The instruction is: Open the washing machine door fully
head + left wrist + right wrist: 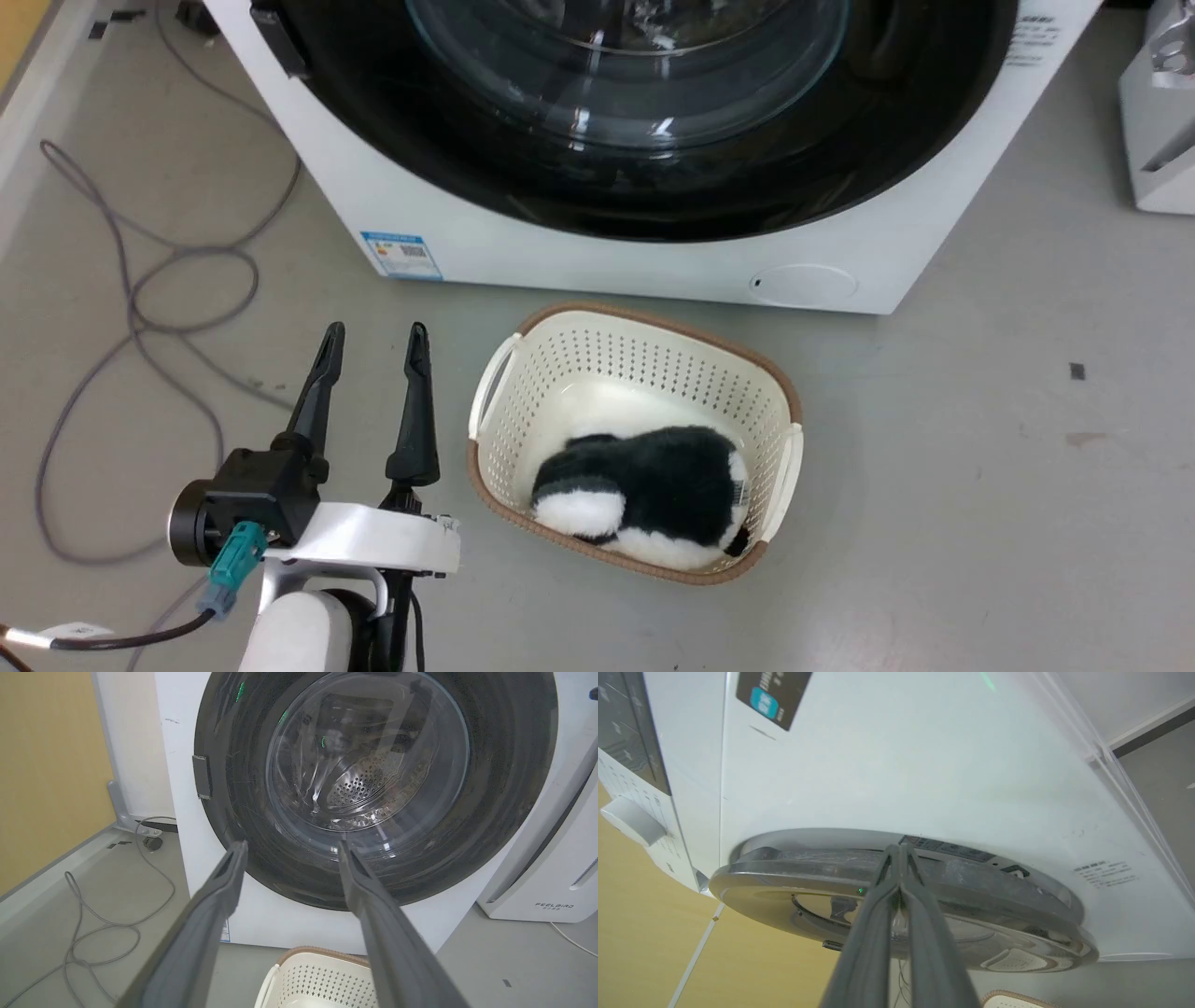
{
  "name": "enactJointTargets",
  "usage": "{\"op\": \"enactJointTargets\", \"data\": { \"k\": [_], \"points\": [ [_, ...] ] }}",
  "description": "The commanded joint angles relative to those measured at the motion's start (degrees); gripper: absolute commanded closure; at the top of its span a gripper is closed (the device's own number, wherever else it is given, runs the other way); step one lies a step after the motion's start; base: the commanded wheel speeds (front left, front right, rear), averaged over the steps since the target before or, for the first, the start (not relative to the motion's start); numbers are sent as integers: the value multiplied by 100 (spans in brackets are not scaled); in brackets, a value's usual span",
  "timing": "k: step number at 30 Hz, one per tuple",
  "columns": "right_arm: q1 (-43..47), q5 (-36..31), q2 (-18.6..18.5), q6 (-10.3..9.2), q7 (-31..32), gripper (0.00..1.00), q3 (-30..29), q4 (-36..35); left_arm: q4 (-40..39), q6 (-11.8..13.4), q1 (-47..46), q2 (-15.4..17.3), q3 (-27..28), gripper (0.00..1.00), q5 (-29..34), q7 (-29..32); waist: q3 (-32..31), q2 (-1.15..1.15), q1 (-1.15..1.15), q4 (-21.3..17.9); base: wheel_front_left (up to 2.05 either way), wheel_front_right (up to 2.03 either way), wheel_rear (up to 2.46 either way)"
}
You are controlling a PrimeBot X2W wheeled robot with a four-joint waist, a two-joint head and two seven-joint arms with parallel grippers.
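Right gripper [899, 851] was pressed together, tips at the rim of the washing machine door [794, 872], which sat shut or barely ajar against the white front, probably to pry it outward; left gripper [375, 329] hung spread beside the basket [644, 373], idle.

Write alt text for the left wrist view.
The left gripper, fingers spread open, points at the washing machine door, glossy black and seemingly shut. A steel drum shows through its glass window, a small side tab sits on its rim at the view's left, and a cream basket lies below.
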Motion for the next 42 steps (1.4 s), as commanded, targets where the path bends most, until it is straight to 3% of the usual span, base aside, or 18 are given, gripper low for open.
{"op": "enactJointTargets", "data": {
  "k": [1, 8, 16, 27, 42],
  "points": [
    [-195, 172, -76, 5, 169, 100, 205, 190, 4, -28, -99, 7, -5, 0, -50, -73, 68, 0, -1, 47, 0, 0, 0],
    [-715, 454, -149, 5, 602, 100, 865, 605, -7, -26, -182, 7, -23, 0, -120, -156, 272, 0, -1, 95, 0, 0, 0],
    [-1569, 907, 134, 6, 1138, 100, 1652, 1158, -10, -27, -367, 7, -78, 0, -231, -269, 586, 0, -1, 145, 0, 0, 0],
    [-1536, 822, 591, 6, 1611, 100, 1923, 1159, 25, -7, -402, 7, -114, 0, -230, -269, 585, 0, -1, 131, 0, 0, 0],
    [-1062, 1011, 911, 6, 2144, 100, 1887, 1130, 216, -13, -229, 7, -102, 0, -133, -269, 168, 0, -1, -11, 0, 0, 0]
  ]
}}
